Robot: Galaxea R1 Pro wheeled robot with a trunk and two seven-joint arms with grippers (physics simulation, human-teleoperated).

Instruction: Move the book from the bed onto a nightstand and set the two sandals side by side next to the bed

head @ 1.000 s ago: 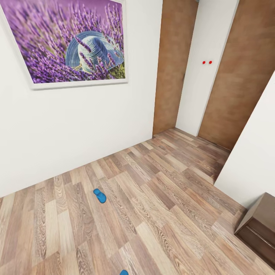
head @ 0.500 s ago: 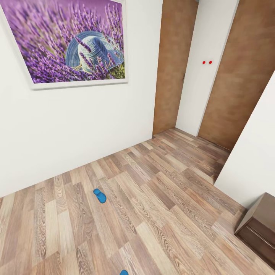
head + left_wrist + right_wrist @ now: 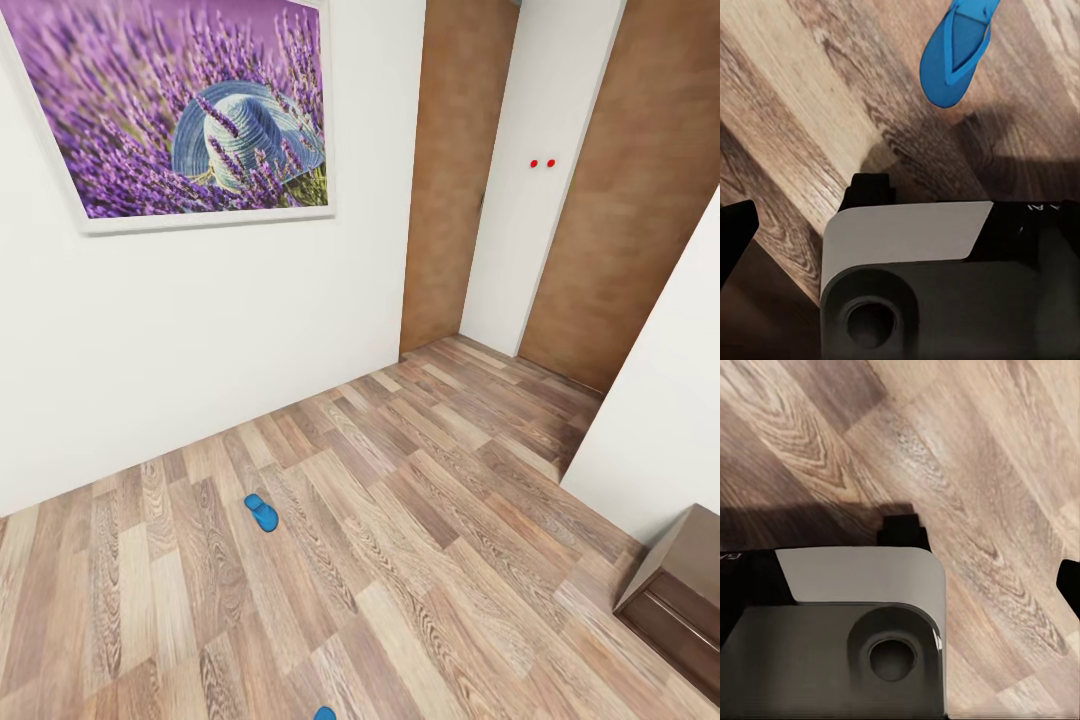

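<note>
One bright blue sandal (image 3: 262,512) lies on the wooden floor near the white wall, left of centre in the head view. The tip of the second sandal (image 3: 324,714) peeks in at that view's bottom edge. The left wrist view looks down on a sandal (image 3: 958,56) lying flat on the floor beyond my own grey body. A dark brown nightstand (image 3: 680,590) stands at the lower right against a white wall. The book and the bed are out of view. My left gripper (image 3: 900,232) and right gripper (image 3: 900,577) hang over the floor, fingers spread to the frame edges, holding nothing.
A large framed lavender picture (image 3: 180,110) hangs on the white wall to the left. Brown door panels (image 3: 455,170) and a white panel with two red dots (image 3: 541,162) close off the far end. Wooden floor (image 3: 430,500) stretches between the wall and the nightstand.
</note>
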